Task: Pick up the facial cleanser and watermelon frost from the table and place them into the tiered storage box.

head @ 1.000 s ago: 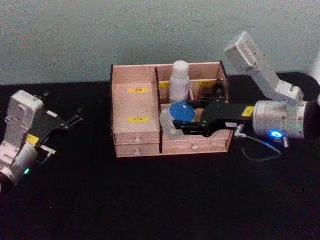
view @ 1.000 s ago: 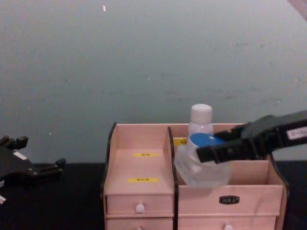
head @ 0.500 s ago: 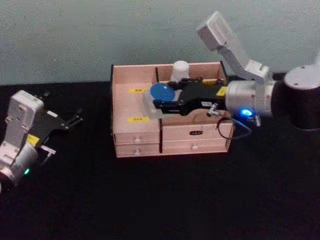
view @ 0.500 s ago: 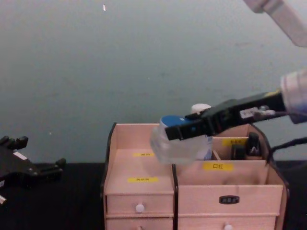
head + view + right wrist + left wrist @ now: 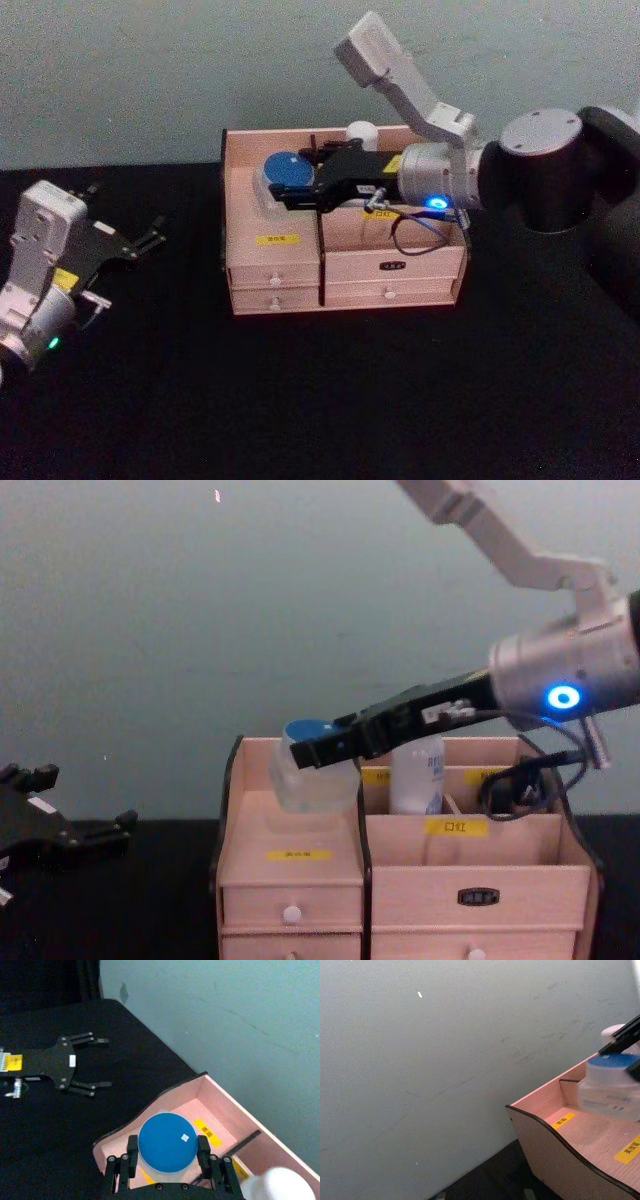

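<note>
As the chest view shows, right claw holds jar over box.

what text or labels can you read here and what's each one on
Nothing reads clearly.
Yellow labels on the tiered storage box: characters too blurred.
Dark oval plate on its front: unreadable.
White bottle: blue print, blurred.
Blue-lidded jar in the right gripper: print blurred.
Yellow sticker on the left gripper: too small.
</note>
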Controlling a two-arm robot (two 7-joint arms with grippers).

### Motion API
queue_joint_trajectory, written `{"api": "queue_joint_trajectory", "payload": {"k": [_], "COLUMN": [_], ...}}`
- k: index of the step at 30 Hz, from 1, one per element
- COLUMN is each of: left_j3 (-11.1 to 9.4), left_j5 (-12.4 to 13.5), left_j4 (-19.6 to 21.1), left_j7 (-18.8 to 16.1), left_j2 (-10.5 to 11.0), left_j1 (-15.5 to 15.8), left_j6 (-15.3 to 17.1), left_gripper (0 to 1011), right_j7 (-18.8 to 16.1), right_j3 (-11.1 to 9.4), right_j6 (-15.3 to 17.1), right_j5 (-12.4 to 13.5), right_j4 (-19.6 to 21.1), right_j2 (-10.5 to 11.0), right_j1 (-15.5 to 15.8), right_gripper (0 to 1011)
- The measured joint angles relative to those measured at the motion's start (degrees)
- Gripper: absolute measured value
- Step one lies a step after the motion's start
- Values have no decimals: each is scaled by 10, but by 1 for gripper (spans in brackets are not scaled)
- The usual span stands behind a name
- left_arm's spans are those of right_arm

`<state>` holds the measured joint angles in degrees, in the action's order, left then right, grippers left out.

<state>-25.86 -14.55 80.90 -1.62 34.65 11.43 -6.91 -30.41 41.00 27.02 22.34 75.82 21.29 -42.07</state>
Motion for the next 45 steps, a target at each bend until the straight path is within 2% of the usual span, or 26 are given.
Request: {"api": "queue_joint_trajectory", "payload": {"k": [11, 19, 36, 45], "left_j3": [0, 0, 0, 0], "left_j5": [0, 0, 0, 0], "left_j4": [0, 0, 0, 0], "left_j7": [0, 0, 0, 0], "left_j2": [0, 0, 0, 0], "left_j1": [0, 0, 0, 0], "left_j6": [0, 0, 0, 0], "left_gripper": [1001, 1001, 1001, 1001], "right_j7": [5, -1, -12, -11], "right_j3": [5, 1, -1, -1], "right_j6": [-1, -2, -2, -1], "right_j5": [-29, -38, -65, -65], "right_j4": [-86, -119, -135, -134], "right_j2": [-51, -69, -85, -84], "right_j1": [-36, -46, -46, -45], "right_gripper": [720, 720, 720, 720]}}
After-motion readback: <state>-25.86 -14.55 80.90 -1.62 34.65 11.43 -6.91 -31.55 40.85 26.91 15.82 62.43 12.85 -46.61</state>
